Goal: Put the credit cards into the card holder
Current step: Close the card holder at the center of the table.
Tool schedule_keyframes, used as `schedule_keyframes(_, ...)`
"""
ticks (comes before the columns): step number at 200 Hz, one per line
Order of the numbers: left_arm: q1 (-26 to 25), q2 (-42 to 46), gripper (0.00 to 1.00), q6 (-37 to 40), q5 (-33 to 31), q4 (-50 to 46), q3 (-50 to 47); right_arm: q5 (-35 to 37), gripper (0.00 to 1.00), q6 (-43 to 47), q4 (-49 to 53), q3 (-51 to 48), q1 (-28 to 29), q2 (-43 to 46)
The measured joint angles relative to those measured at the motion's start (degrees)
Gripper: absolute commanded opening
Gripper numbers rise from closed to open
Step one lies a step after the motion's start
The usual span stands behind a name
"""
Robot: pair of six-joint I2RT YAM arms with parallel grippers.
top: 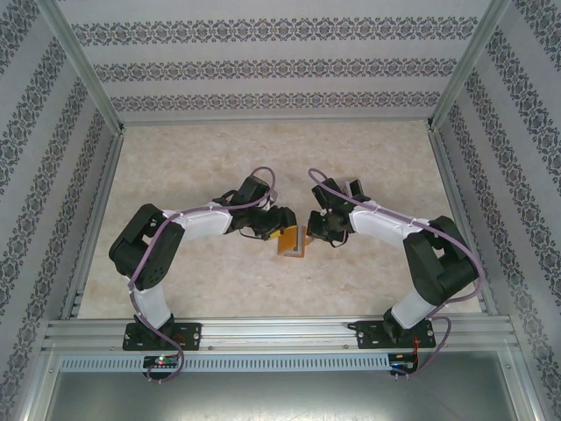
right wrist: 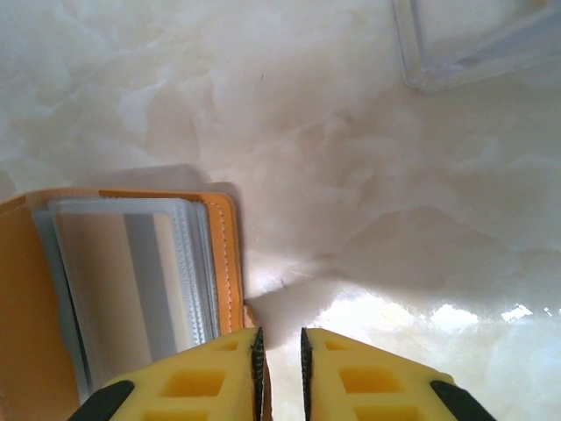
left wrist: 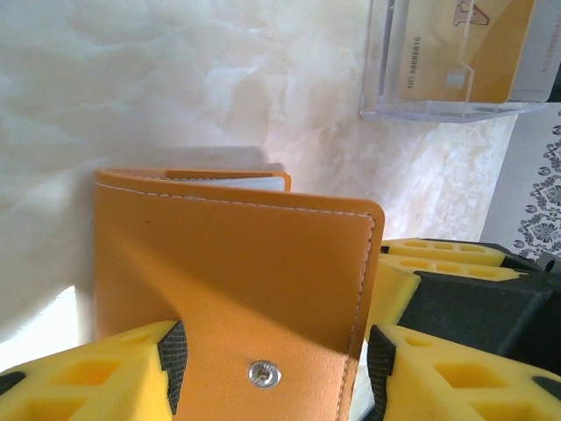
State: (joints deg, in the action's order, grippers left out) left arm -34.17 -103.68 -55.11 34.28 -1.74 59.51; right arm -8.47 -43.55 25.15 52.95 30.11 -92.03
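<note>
Orange-tan leather: the card holder (left wrist: 237, 289) sits at centre frame, not clamped by my left gripper (left wrist: 276, 360), whose jaws are about half open over it. My right gripper (right wrist: 280, 368), at bottom centre, shows only a slit between its jaws beside the holder's edge, and I cannot tell whether it pinches anything. Credit cards wait in the clear box (left wrist: 386, 92), upper right. If the left grip slips, I expect the holder to twist or fold shut, jamming a card against the sleeves (right wrist: 188, 272).
</note>
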Motion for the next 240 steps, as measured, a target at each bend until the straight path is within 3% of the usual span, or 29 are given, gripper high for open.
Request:
schedule_keyframes(58, 0.0, 0.0, 0.60, 2.1, 0.0, -2.1, 1.8, -0.1, 0.16, 0.0, 0.4, -1.1, 0.0, 2.7)
schedule_keyframes(240, -0.3, -0.2, 0.59, 2.4, 0.0, -2.6, 1.9, -3.0, 0.17, -0.1, 1.0, -4.0, -0.8, 7.2)
